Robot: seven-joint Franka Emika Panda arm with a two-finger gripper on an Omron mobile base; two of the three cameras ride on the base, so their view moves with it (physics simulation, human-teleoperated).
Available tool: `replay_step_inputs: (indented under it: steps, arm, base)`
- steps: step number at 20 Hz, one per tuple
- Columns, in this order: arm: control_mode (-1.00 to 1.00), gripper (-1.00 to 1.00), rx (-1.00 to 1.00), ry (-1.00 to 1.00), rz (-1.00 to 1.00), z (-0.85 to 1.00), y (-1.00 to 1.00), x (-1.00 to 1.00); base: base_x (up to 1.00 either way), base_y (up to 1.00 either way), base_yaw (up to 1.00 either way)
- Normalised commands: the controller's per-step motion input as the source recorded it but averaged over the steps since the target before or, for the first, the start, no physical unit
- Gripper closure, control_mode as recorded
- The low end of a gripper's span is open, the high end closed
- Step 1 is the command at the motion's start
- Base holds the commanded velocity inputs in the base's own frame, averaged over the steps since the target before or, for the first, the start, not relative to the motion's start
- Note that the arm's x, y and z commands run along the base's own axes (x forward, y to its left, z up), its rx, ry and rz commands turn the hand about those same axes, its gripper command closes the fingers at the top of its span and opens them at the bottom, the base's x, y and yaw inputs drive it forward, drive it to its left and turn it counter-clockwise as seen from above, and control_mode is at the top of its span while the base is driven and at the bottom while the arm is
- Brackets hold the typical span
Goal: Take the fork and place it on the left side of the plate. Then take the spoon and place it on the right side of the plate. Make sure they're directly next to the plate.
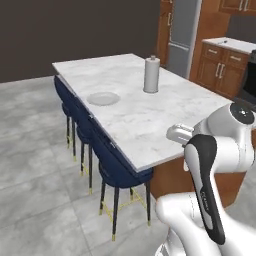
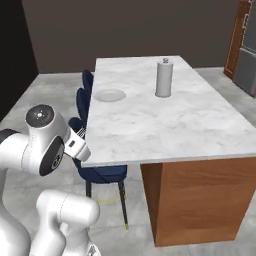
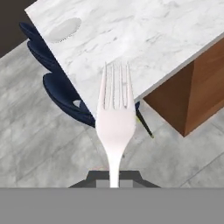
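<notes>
End effector (image 3: 114, 183): closed on the handle of the fork (image 3: 114, 114), low centre of the hand view, tines pointing up the frame toward the table (image 3: 144, 35).
Fork: carried, off the table, over the floor (image 3: 39, 144) short of the near table edge.
Plate (image 1: 103, 98): left of centre in the left base view, close to the table's left edge; upper left in the hand view; well apart from the fork.
Paper towel roll (image 1: 151, 74): upright, upper centre, right of the plate.
Stools (image 1: 120, 172): tucked under the left edge, below the plate.
Spoon: not made out.
Risks, as judged: thin handle twisting in the grip; tines catching the table edge on a low approach; fork laid left of the plate tipping over the nearby edge.
Room: broad bare marble between near edge and plate; narrow strip left of the plate.
</notes>
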Motion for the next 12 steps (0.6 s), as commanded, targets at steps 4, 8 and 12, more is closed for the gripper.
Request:
replay_step_inputs:
  steps: [4,8,12]
  arm:
    - [1.00,1.00,0.00,0.00,0.00,0.00,0.00,0.00]
    - [1.00,1.00,0.00,0.00,0.00,0.00,0.00,0.00]
    - [1.00,1.00,0.00,0.00,0.00,0.00,0.00,0.00]
  base:
    - [0.09,0.84,-0.36]
    - [0.20,0.82,-0.42]
    - [0.25,0.82,-0.42]
